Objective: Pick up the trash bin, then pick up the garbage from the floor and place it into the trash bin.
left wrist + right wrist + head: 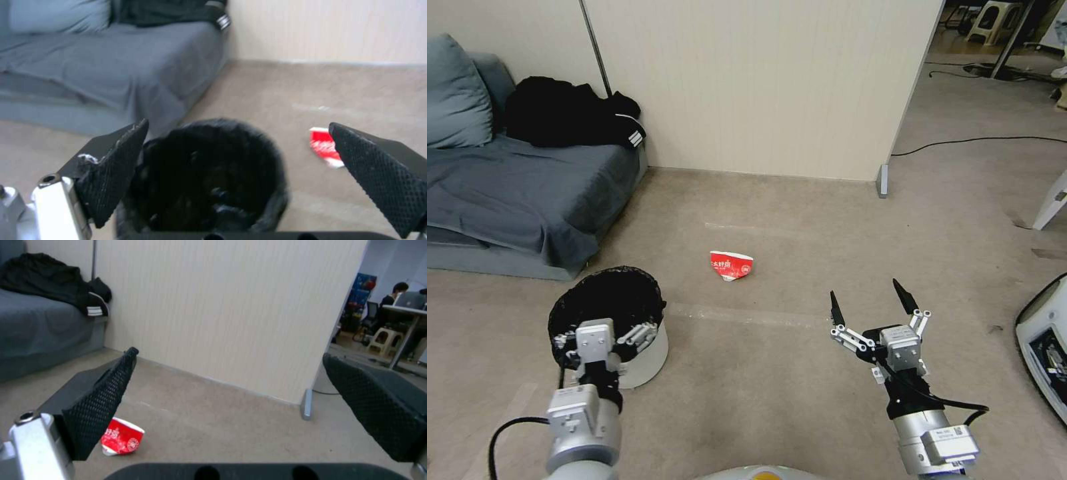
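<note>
Reaching over the trash bin (627, 313), the left gripper (231, 173) has jaws apart; it should pinch the rim squarely. The right gripper (870, 303) waits, jaws apart.

You could not see all of the near rim of the trash bin (647, 353) in the head view, because the left gripper (606, 333) covered part of it. In the left wrist view one of its fingers (382, 176) hid the red packet's (321, 146) far edge, and the packet's print was too blurred to read.
</note>
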Tool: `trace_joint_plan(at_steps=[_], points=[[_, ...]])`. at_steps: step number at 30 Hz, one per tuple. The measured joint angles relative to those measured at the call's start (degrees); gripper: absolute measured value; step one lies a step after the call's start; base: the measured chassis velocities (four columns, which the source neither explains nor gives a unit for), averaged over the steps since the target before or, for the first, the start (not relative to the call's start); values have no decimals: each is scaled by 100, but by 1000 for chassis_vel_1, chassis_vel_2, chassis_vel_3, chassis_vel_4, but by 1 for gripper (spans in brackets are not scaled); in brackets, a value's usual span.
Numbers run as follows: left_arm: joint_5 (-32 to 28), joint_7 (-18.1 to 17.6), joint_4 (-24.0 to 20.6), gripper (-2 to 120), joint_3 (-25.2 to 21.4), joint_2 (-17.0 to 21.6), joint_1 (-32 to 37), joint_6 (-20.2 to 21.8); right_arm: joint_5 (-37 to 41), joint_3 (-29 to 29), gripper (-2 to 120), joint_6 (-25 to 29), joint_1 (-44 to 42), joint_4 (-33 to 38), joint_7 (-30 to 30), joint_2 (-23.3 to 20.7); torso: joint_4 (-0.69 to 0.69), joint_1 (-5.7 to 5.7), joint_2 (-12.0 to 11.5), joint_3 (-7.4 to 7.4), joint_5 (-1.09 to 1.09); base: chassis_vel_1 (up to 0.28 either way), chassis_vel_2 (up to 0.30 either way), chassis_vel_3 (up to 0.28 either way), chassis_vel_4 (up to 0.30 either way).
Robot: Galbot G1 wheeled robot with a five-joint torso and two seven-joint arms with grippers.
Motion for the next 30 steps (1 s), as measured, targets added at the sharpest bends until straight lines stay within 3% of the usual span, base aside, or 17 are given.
trace_joint_plan(at_steps=[3,6,11,18,30], points=[[-217,-55,-1,100,-307,-2,-98,360,-2,-3,100,12,6,-9,4,0,0,0,0,0,0,0,0,0,0],[-652,-204,-1,100,-930,-28,-377,958,-5,-19,100,41,6,-22,13,0,0,0,0,0,-1,0,0,0,0],[-1060,-372,33,100,-1440,-30,-569,1221,-3,-19,100,87,4,-23,16,0,0,0,0,0,1,0,0,0,0],[-1330,-478,430,100,-1770,-28,-704,1290,0,-24,100,137,7,-63,18,0,0,0,0,0,-1,0,0,0,0],[-2093,-499,1022,100,-1806,-24,-1099,1685,-42,-31,100,193,9,-88,18,0,0,0,0,1,0,0,0,0,0]])
